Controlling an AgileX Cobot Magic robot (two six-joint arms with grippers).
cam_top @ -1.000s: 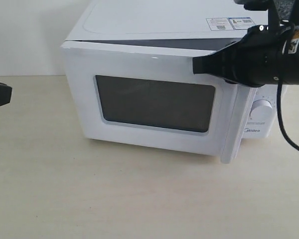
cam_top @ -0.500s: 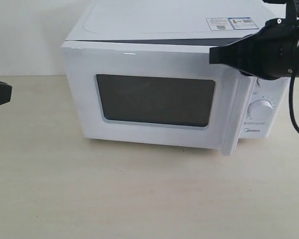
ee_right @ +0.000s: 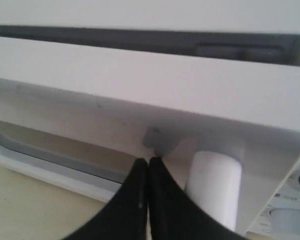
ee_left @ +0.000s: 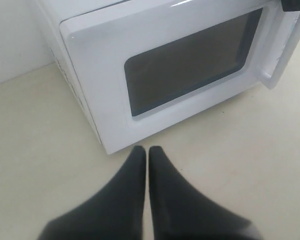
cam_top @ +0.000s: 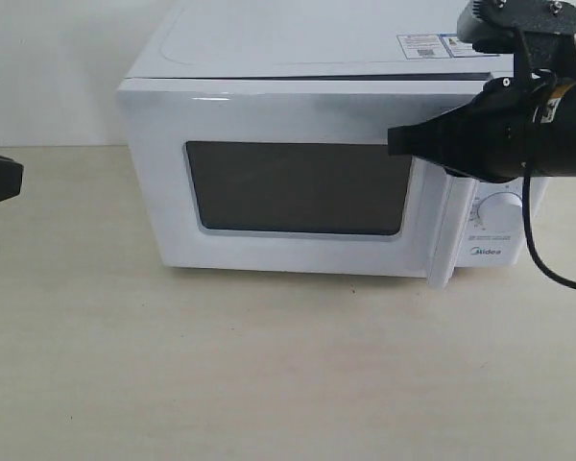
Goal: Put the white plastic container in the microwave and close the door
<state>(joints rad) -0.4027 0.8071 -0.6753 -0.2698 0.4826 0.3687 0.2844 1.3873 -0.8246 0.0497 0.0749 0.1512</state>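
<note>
The white microwave (cam_top: 298,38) stands at the back of the table. Its door (cam_top: 288,187), with a dark mesh window, lies almost flush against the oven front, a thin dark gap showing along the top. My right gripper (cam_top: 392,141) is shut, its tips pressed against the door's upper right part beside the vertical bar handle (ee_right: 215,185). The right gripper (ee_right: 148,161) holds nothing. My left gripper (ee_left: 147,149) is shut and empty, hovering over the table in front of the microwave (ee_left: 140,60). The white plastic container is out of view.
A round dial (cam_top: 505,206) and the Midea logo show on the control panel right of the door. Stickers (cam_top: 432,44) lie on the oven top. The beige table (cam_top: 269,375) spreads in front.
The door has swung from ajar to nearly closed against the oven front. My right gripper followed it inward. The left arm has not moved.
</note>
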